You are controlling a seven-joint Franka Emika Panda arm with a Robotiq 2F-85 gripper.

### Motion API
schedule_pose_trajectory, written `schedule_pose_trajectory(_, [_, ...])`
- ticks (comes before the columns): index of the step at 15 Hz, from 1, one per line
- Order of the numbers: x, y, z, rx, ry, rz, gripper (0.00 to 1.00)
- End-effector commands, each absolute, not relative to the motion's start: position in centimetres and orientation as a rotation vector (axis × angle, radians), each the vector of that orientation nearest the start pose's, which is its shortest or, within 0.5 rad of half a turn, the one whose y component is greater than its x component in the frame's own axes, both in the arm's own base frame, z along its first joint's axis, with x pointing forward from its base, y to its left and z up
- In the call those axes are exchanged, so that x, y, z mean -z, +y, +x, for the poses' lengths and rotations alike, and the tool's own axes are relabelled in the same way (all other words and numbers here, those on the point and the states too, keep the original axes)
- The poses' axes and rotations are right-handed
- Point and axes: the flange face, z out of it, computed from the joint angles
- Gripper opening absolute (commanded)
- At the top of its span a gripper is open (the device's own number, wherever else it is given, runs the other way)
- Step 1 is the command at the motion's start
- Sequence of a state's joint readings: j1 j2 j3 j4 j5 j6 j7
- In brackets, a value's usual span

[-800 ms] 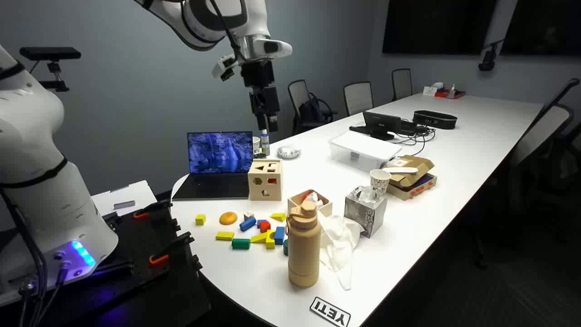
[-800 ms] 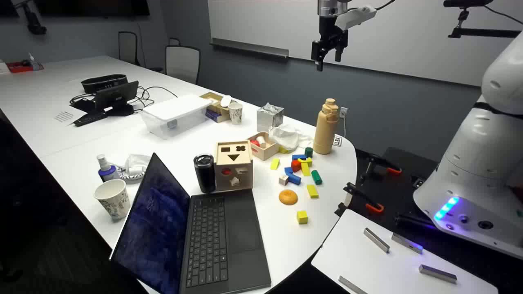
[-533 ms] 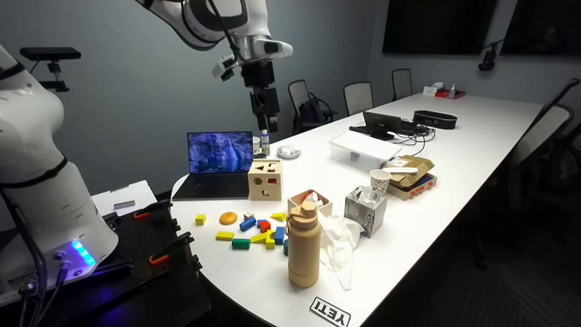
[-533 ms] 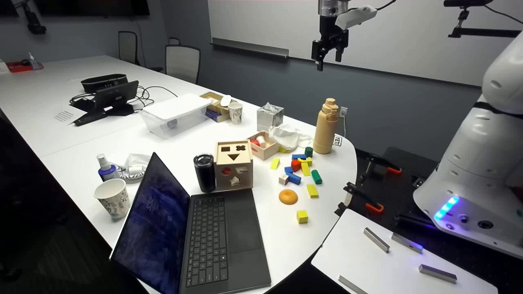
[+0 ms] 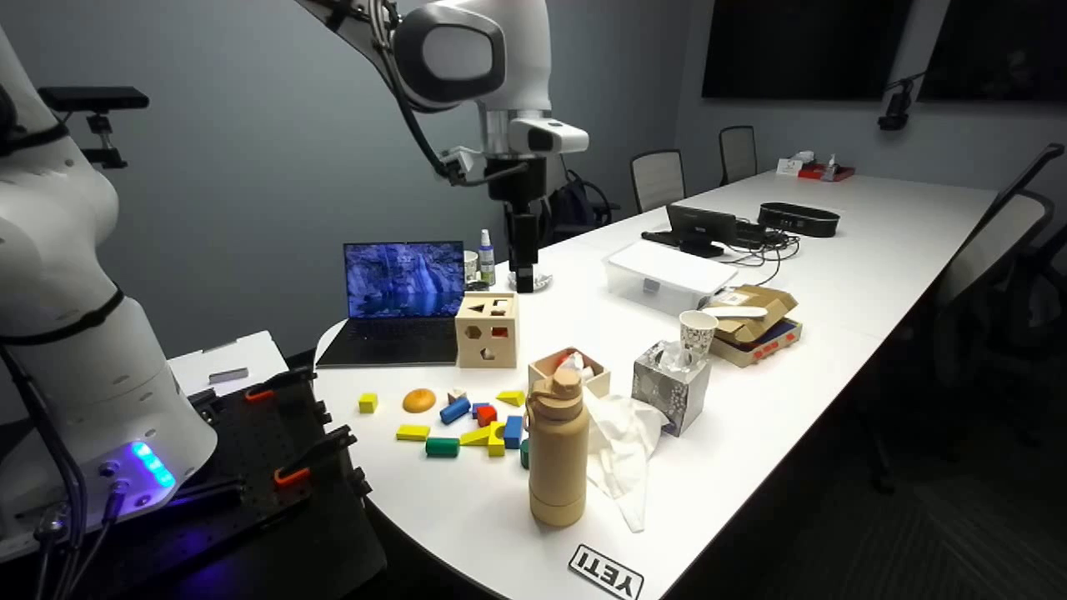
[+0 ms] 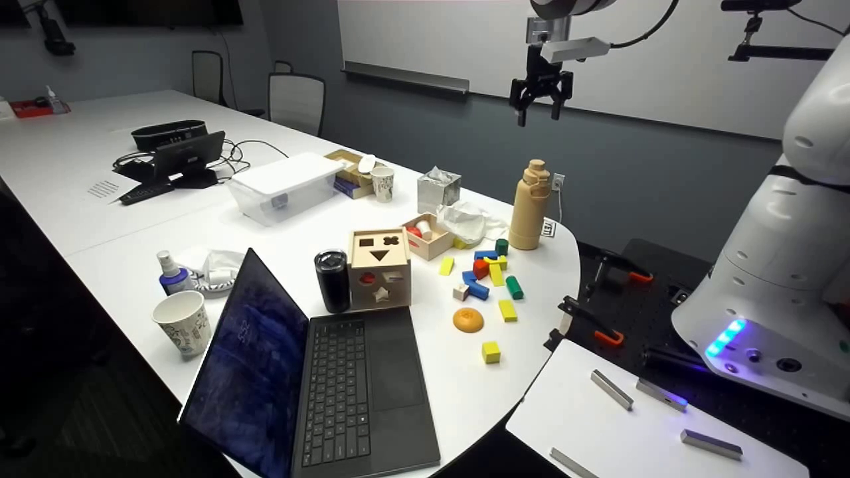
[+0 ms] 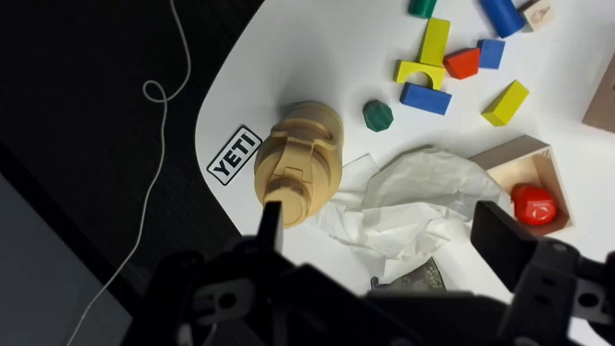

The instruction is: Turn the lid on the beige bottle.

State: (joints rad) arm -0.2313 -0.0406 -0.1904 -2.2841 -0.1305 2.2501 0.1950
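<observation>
A long white table [image 5: 450,500] with a rounded end runs through both exterior views; the white robot arm [image 6: 744,272] is mounted beside that end; a dark laptop [image 6: 335,392] stands open on the table, and farther along sits a white-topped clear storage box [image 6: 289,189]; the black gripper [image 6: 538,118] hangs in the air pointing down, released, its jaws standing wide apart in the wrist view; just how high it hangs is hard to judge; the beige bottle [image 6: 529,216] stands upright near the rounded end, lower than the gripper and apart from it; a wooden cube [image 6: 380,269] with shaped holes is just beside the laptop; a crumpled white sheet [image 7: 427,182] lies just beside the bottle, between it and an open wooden tray [image 7: 509,153] holding a red piece [image 7: 533,204]; the lid [image 5: 558,398] sits on top of the bottle; a flat YETI label [image 7: 234,154] lies near the bottle; small yellow, blue, red and green blocks [image 7: 436,42] lie scattered near it too.
</observation>
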Motion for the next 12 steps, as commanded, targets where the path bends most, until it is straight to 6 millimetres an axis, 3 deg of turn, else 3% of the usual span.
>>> schedule_pose_trajectory(1, [-34.3, -25.5, 49.0, 0.041, 1.076, -2.955, 1.0])
schedule_pose_trajectory(5, [-31.8, -29.2, 50.6, 0.052, 1.262, -2.799, 1.0])
schedule_pose_trajectory(12, [-28.5, -32.2, 49.0, -0.023, 1.443, -2.687, 1.0])
